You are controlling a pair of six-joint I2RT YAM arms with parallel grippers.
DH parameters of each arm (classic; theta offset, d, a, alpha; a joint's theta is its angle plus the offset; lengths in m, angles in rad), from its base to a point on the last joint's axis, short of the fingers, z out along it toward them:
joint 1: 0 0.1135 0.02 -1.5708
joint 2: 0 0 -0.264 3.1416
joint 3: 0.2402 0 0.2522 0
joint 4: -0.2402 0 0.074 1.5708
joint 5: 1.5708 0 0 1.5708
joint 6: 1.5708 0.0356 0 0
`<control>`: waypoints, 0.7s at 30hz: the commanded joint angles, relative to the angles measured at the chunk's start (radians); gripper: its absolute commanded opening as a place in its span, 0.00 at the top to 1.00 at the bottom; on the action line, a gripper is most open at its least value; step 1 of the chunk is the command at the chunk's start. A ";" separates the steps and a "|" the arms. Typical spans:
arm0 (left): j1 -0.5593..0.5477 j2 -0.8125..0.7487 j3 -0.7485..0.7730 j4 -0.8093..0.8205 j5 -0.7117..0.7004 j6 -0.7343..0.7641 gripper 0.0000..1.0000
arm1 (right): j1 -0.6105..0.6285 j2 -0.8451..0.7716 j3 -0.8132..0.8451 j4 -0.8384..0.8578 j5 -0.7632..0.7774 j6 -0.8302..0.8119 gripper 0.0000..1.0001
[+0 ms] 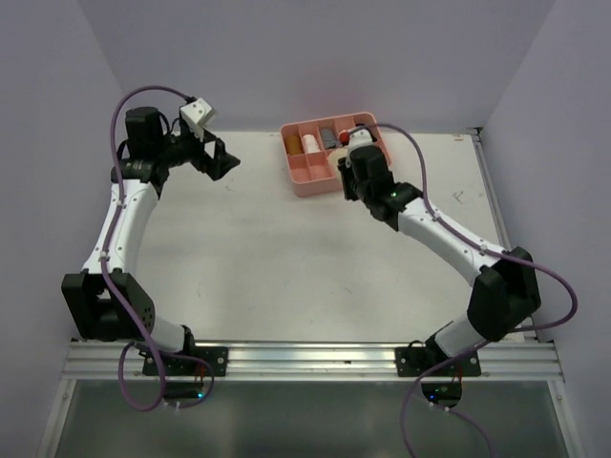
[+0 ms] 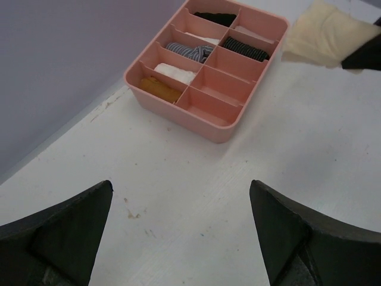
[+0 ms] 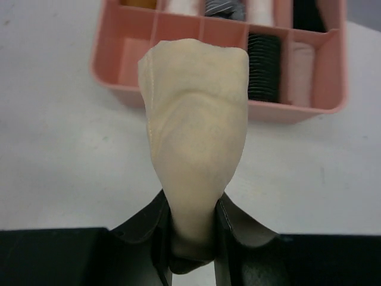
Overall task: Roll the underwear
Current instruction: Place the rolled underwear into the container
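— What sort of place is this?
— A robotics lab bench. The left arm (image 1: 119, 229) and right arm (image 1: 449, 237) are bolted to an aluminium rail (image 1: 305, 358) at a white table (image 1: 267, 267), boxed in by plain lilac partition walls (image 1: 315, 57).

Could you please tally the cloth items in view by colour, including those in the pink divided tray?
Mustard rolled cloth: 1
White or cream rolled cloths: 3
Blue-grey striped rolled cloth: 1
Black rolled cloths: 2
Pale tan soft cloth underwear, held by the right gripper: 1
Total: 8
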 commanded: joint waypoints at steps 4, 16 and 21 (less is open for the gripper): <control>0.003 -0.034 0.038 0.015 -0.028 -0.092 0.00 | -0.164 0.206 0.369 -0.031 0.158 -0.069 1.00; 0.003 -0.048 0.013 -0.097 -0.074 0.002 0.00 | -0.184 0.653 0.796 -0.081 0.270 -0.244 1.00; 0.003 -0.043 0.006 -0.105 -0.088 0.005 0.00 | -0.184 0.696 0.785 -0.070 0.223 -0.252 1.00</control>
